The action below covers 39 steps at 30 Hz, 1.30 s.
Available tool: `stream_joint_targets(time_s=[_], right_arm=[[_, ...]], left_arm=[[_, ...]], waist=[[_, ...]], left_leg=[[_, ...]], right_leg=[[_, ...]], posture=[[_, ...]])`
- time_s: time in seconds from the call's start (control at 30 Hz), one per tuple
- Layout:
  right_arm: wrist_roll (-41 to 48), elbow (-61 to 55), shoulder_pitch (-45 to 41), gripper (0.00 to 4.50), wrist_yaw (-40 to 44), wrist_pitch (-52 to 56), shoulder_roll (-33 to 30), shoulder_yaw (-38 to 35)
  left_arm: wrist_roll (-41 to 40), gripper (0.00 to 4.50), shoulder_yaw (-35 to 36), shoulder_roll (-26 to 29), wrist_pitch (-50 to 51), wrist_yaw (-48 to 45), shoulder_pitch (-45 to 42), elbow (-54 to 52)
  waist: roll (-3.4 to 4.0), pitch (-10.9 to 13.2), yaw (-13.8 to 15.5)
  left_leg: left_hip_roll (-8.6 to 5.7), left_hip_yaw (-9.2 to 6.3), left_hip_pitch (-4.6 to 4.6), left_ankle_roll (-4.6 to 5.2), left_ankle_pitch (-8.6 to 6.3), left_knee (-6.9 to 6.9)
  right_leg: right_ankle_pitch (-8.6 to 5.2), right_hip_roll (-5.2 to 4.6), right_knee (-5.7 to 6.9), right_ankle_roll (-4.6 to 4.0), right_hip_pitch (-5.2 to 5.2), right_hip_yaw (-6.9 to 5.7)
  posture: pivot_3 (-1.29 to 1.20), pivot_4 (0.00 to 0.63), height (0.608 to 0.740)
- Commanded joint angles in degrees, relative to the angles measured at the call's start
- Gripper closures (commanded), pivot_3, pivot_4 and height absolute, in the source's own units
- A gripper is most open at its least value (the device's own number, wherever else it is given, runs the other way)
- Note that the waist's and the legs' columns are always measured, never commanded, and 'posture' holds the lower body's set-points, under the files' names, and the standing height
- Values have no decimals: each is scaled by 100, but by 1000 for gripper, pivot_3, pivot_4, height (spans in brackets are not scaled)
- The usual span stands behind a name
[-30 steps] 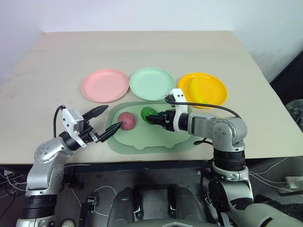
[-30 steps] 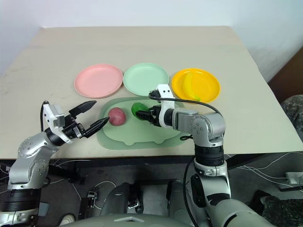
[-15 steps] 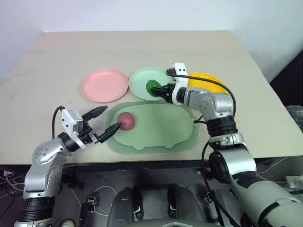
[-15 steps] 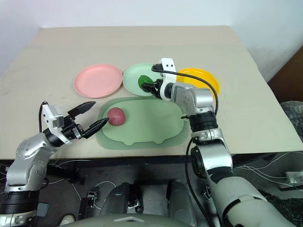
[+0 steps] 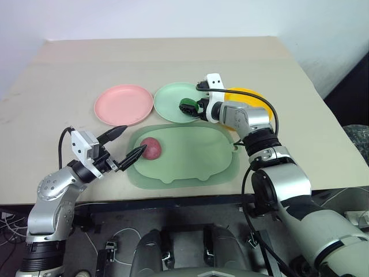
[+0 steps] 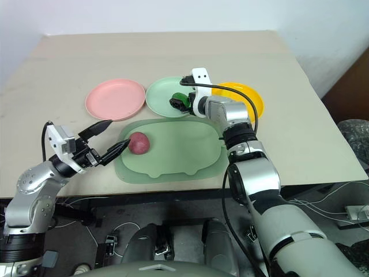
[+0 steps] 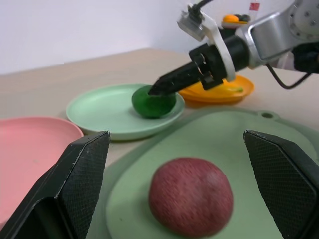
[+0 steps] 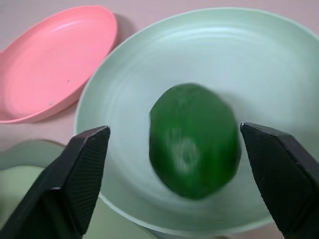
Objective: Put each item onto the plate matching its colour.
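Note:
The glossy green lime [image 8: 194,139] lies on the mint green plate [image 5: 170,98]. My right gripper [image 8: 174,127] is open just over it, one finger on each side, not gripping. The dark red-purple oval [image 5: 151,148] rests on the pale green tray [image 5: 190,167]. My left gripper [image 5: 135,138] hovers open beside the tray's left edge, pointing at the oval with a gap between them. The pale pink plate [image 5: 124,104] holds nothing. The orange-yellow plate [image 5: 259,103] sits behind my right arm, and the yellow banana [image 7: 229,89] lies on it.
The three plates stand in a row behind the tray on a beige table [image 5: 173,57]. The table's front edge runs just below the tray. A black cable loops over my right forearm [image 5: 259,109].
My right gripper carried the lime from the tray forward to the mint green plate and opened; the lime now lies on the plate. The left gripper has stayed put.

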Motion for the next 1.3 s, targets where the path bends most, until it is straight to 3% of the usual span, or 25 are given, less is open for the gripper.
stream_joint_targets(time_s=[0.03,0.4,0.6,0.93,1.3], right_arm=[[228,-1158,269,16,302,97,-29,-48],[1434,-5170,2115,16,741,1466,-533,-136],[2077,-6621,3228,16,1335,1474,-972,16],[2017,-6659,3538,16,1010,1317,-1190,15],[2014,-6672,3581,16,693,1310,-1331,-74]], left_arm=[[-125,0,140,12,55,102,-86,-230],[-66,0,-123,-78,664,633,-213,-500],[58,0,-178,-133,1107,1122,-517,-355],[179,0,-490,-169,1092,704,-578,85],[569,0,-874,-447,312,-206,-1032,1643]], waist=[[0,0,10],[-3,-2,35],[-6,-4,119],[-8,-5,149],[-14,-10,168]], left_leg=[[0,-2,0,0,0,0],[-1,-22,2,0,0,4],[-2,-27,8,0,0,6],[-3,-27,18,0,-1,11],[-4,-29,24,2,-1,19]], right_leg=[[0,0,-1,0,1,-1],[0,-1,1,0,5,-1],[1,-2,-2,0,14,-1],[1,-3,-2,-1,23,0],[1,-5,-3,-1,33,-1]], posture=[[0,150,695],[0,150,695],[0,150,695],[0,150,695],[0,150,695]])
